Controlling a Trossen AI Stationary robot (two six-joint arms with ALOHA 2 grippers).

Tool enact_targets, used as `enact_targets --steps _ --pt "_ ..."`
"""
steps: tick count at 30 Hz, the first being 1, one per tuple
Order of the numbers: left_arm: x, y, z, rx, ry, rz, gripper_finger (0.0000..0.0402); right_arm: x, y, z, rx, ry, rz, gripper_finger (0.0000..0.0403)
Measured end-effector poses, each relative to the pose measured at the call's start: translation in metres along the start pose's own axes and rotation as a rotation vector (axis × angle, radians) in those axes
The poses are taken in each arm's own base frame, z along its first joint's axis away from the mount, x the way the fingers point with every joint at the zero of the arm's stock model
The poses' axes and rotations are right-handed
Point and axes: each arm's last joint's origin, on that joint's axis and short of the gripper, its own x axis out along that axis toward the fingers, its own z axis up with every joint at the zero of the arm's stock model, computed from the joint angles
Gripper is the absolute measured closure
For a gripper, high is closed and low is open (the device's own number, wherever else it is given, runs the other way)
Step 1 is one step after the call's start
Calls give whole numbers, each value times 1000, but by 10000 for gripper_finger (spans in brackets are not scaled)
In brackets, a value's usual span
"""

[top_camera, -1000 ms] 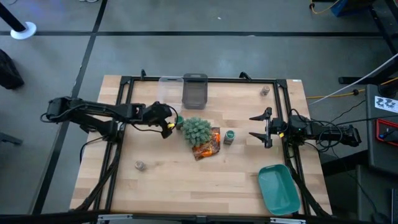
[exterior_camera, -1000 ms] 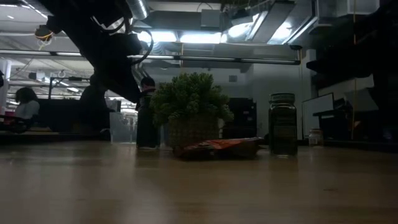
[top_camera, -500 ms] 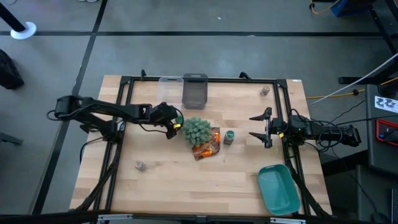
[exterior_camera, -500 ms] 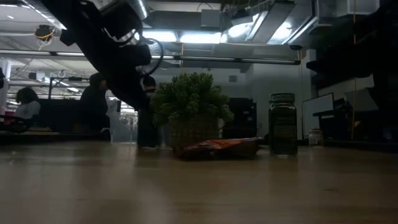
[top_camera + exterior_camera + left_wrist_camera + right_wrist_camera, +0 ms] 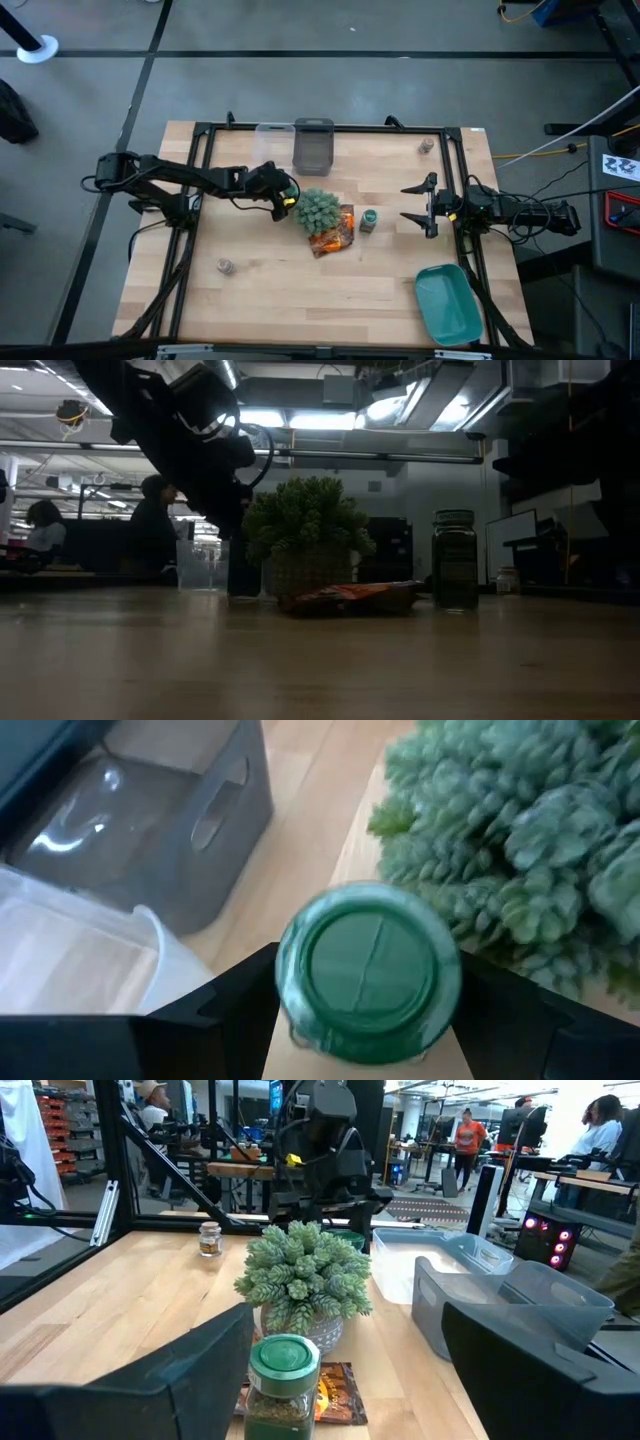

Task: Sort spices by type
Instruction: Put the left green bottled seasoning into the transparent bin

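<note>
Left gripper (image 5: 284, 197): closed around a green-lidded jar (image 5: 367, 970), just left of the spiky ball (image 5: 318, 209); grasp shown most clearly in wrist view.
Right gripper (image 5: 418, 203): spread wide, empty, right of second green jar (image 5: 369, 219).
Grey-brown jars: one (image 5: 226, 265) near-left, one (image 5: 427, 146) far-right.

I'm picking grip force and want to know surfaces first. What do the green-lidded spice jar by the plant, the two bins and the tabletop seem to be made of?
Spice jar: clear, glassy body, maybe glass or hard plastic, with a matte green, seemingly plastic lid. Grey bin: translucent smoky plastic. Clear bin: see-through glossy plastic. Table: pale wood, with visible plank seams.
</note>
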Motion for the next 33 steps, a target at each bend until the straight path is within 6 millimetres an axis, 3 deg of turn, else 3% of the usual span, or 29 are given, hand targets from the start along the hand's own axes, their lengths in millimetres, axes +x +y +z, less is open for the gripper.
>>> enact_targets --steps 4,9,17,24,33 --pt "0 0 2 43 -20 0 163 0 0 0 0 0 0 79" --pt "0 0 1 44 -11 -2 211 0 0 0 0 1 0 79" --pt "-7 1 3 12 -25 -2 212 0 0 0 0 0 0 79" --pt "-37 9 17 -12 -156 2 212 0 0 0 0 0 0 79" --pt "-81 43 28 -73 -329 201 212 0 0 0 0 0 0 79"
